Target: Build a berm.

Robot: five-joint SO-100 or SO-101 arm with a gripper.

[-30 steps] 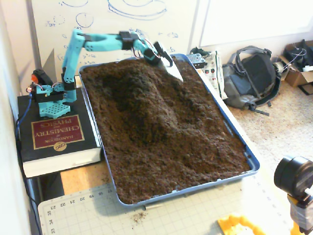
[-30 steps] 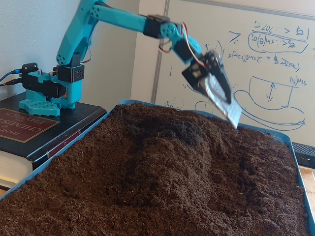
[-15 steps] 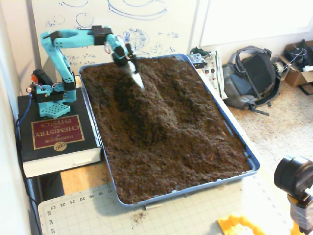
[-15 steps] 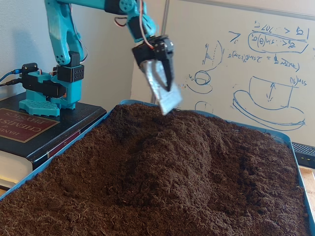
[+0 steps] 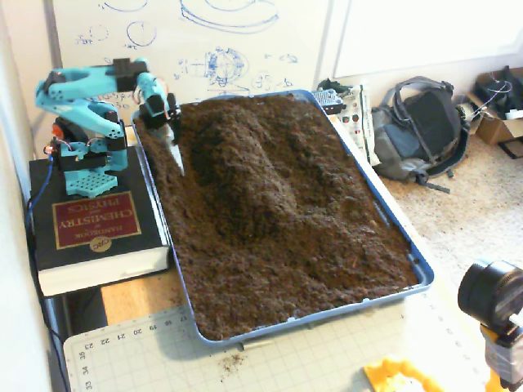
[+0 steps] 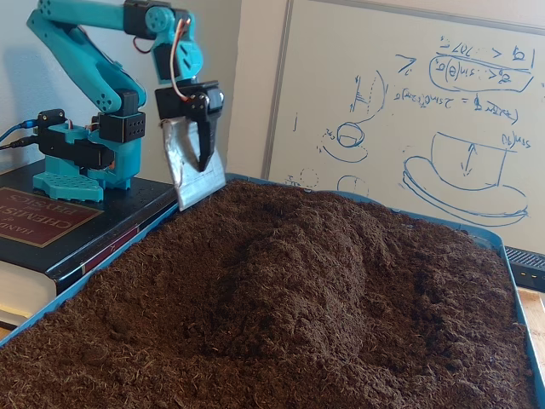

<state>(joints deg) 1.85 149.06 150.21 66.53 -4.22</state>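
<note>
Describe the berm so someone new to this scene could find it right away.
Start at the blue tray of dark brown soil beside the turquoise arm. The berm is the long rounded ridge running down the tray's middle from its far end. Only its raised hump distinguishes it from the flatter soil around it.

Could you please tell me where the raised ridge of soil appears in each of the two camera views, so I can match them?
High fixed view: the elongated raised ridge of loose dark brown soil runs lengthwise down the far half of the tray, centre-left in the picture.
Low fixed view: the ridge fills the picture's centre, rising toward the whiteboard.
Shared landmark: the dark hardcover chemistry handbook under the arm's base.
</note>
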